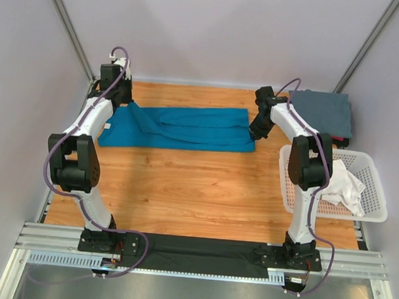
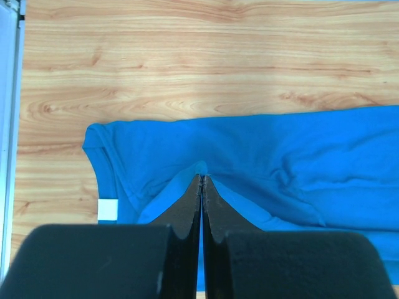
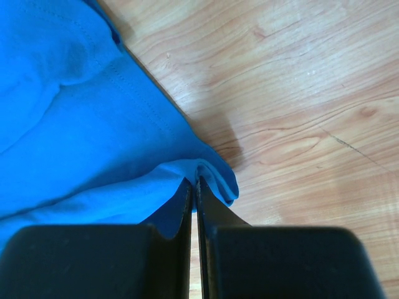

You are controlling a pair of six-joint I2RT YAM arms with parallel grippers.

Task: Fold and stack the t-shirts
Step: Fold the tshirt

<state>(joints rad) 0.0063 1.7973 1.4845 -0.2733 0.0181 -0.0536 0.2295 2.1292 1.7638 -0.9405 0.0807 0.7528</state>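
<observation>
Pinching both ends of the teal shirt (image 1: 180,126)!
Left gripper (image 2: 201,177) has its jaws pressed together on a pucker of cloth at the shirt's 9 o'clock end, and the right gripper (image 3: 196,180) is clamped on the edge at 3 o'clock. The shirt lies in a long band across the table's (image 1: 183,182) 12 o'clock side. Grey shirt (image 1: 322,110) sits folded at 2 o'clock, white shirt (image 1: 344,187) crumpled in the basket (image 1: 377,203) at 3.

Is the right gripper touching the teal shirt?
Touching. The right wrist view shows the right gripper shut on a pinched fold at the teal shirt edge.
</observation>
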